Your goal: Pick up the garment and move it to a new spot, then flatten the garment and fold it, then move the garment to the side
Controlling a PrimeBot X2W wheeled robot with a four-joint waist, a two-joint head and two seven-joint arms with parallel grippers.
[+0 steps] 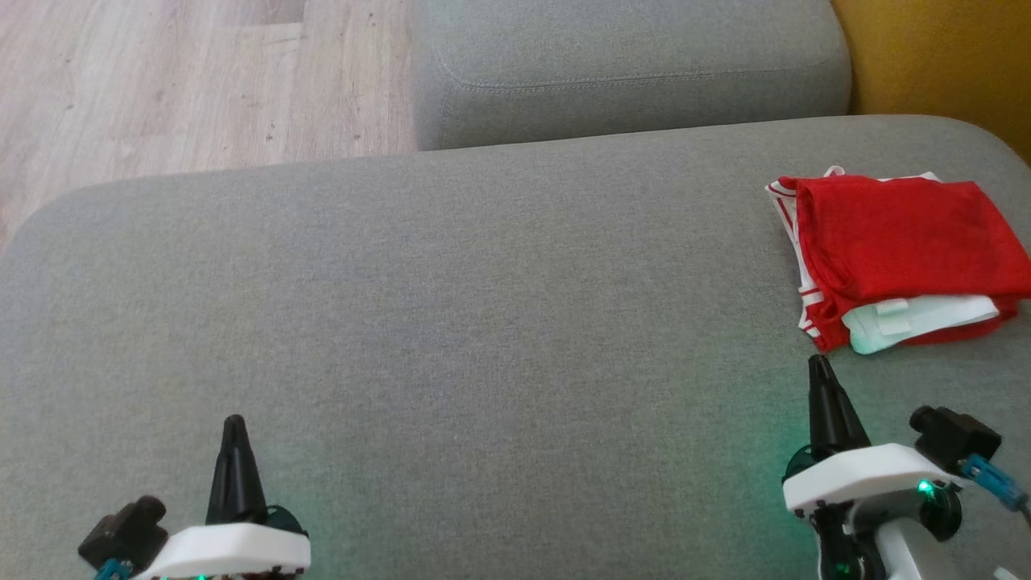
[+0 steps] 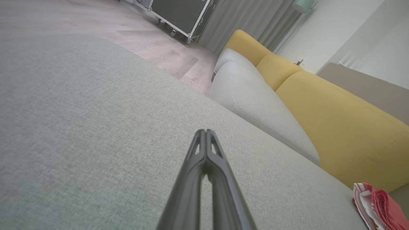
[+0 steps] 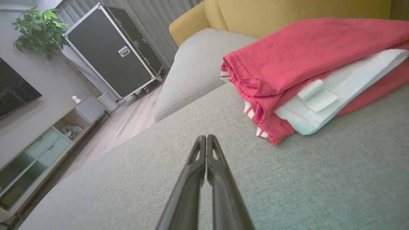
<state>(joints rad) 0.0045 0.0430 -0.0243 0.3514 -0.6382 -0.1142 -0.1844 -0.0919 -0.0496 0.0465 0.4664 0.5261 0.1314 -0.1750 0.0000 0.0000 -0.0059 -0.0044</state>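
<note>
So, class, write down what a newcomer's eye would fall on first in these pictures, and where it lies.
The folded red garment with white trim stands out, lying at the far right of the broad grey cushion. Next come the two dark pincers low in the head view, the left pincer and right pincer, both shut, neither holding the cloth.

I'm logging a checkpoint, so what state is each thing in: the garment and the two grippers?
garment: folded, lying on the grey cushion, not held.
left gripper: jaws shut, empty, over bare cushion.
right gripper: jaws shut, empty, near the garment, not touching it.
</note>
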